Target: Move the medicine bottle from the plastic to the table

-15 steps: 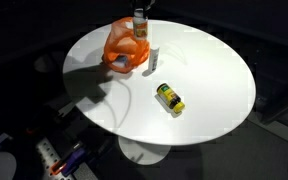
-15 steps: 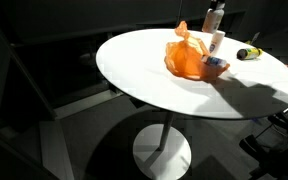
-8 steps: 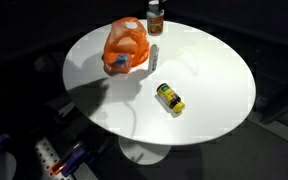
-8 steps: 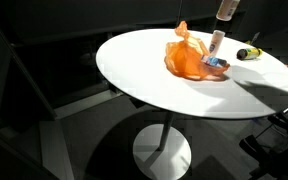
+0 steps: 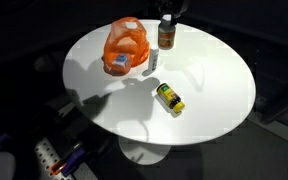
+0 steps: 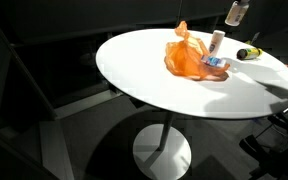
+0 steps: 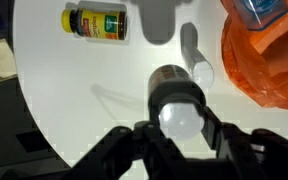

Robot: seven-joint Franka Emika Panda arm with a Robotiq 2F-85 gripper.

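The medicine bottle (image 5: 167, 36) is brown with a white cap. My gripper (image 5: 168, 12) is shut on it and holds it in the air over the table's far side, clear of the orange plastic bag (image 5: 126, 45). In the other exterior view the bottle (image 6: 237, 13) hangs above and beyond the bag (image 6: 189, 58). In the wrist view the gripper (image 7: 179, 118) clamps the bottle (image 7: 177, 100) cap-up, with the bag (image 7: 274, 60) off to the right. The round white table (image 5: 214, 80) lies below.
A yellow-labelled bottle (image 5: 170, 98) lies on its side mid-table and shows in the wrist view (image 7: 96, 21). A white tube (image 5: 154, 58) stands beside the bag. A blue item (image 5: 119, 63) sits in the bag's mouth. The floor around is dark.
My gripper has carried the medicine bottle sideways away from the bag, over bare table. The bag and other items have not moved.
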